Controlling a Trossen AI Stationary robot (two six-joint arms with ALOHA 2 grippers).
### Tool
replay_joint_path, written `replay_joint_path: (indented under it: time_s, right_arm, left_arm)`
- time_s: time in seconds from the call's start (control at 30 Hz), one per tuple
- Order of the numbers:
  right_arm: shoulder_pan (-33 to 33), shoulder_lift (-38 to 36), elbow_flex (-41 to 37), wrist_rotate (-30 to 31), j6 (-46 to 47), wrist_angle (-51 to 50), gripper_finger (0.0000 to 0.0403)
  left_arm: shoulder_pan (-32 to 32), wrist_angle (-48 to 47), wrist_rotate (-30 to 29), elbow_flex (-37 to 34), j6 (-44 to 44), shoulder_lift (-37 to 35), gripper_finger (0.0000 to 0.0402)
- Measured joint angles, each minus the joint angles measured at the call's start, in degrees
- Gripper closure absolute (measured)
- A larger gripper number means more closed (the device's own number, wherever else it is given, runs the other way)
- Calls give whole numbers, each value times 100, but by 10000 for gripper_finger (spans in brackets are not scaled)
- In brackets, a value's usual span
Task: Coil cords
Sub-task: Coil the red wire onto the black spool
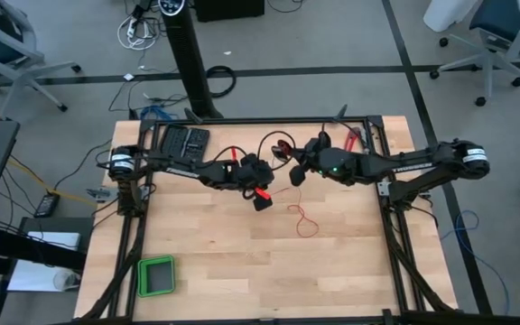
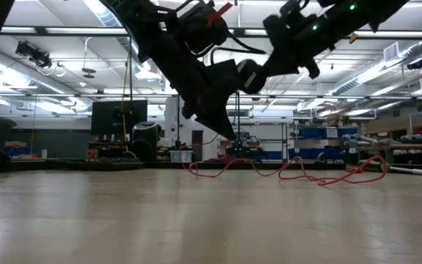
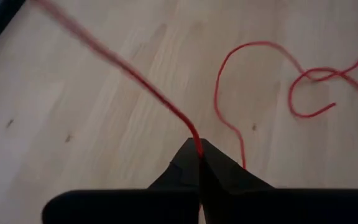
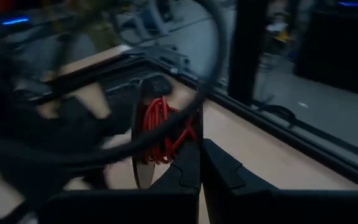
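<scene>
My left gripper [image 3: 199, 163] pinches red cord [image 3: 232, 74], slack squiggling ahead on table [image 3: 104, 112]. My right gripper [image 4: 201, 163] holds cord-wound spool [image 4: 160, 130].

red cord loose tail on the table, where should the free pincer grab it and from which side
Judging by its pose, take the red cord on the single straight run just beyond the left pincer, which is shut on it. Come straight down from above: the strand slants up from the table. Avoid the tangled loops at its far end. The right pincer is holding a spool.
</scene>
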Motion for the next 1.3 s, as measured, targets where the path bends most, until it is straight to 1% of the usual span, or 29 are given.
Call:
replay_joint_path:
  time_s: [0.1, 0.23, 0.4, 0.53, 0.63, 0.73, 0.87, 1.0, 1.1, 1.3]
  right_arm:
    - [-105, 272, 0, 128, 257, 250, 402]
    - [-235, 587, 0, 132, 540, 681, 402]
    - [-333, 782, -4, -243, 988, 1097, 402]
    - [-343, 782, -4, -238, 1030, 1313, 402]
    - [-343, 782, -4, 21, 901, 1284, 402]
    - [-352, 850, -4, 156, 761, 1156, 403]
    - [-359, 911, 0, 197, 661, 846, 403]
    - [-323, 918, 0, 227, 497, 478, 403]
    - [-245, 907, 0, 234, 327, 384, 403]
    - [-43, 907, 0, 197, 163, 298, 403]
  left_arm:
    - [-86, 66, 6, 0, -8, -2, 401]
    - [-168, 172, 129, 0, -1, -3, 402]
    - [-221, 153, 146, 2, 152, -4, 402]
    - [-212, 206, -3, 4, 158, -4, 402]
    - [-215, 446, 31, 4, 165, -4, 401]
    - [-223, 648, 402, 69, 165, -4, 401]
    - [-236, 564, 612, 242, 315, -17, 401]
    - [-252, 369, 631, 490, 629, -76, 401]
    - [-252, 161, 592, 658, 946, -111, 401]
    - [-247, -353, 98, 1051, 1400, -141, 401]
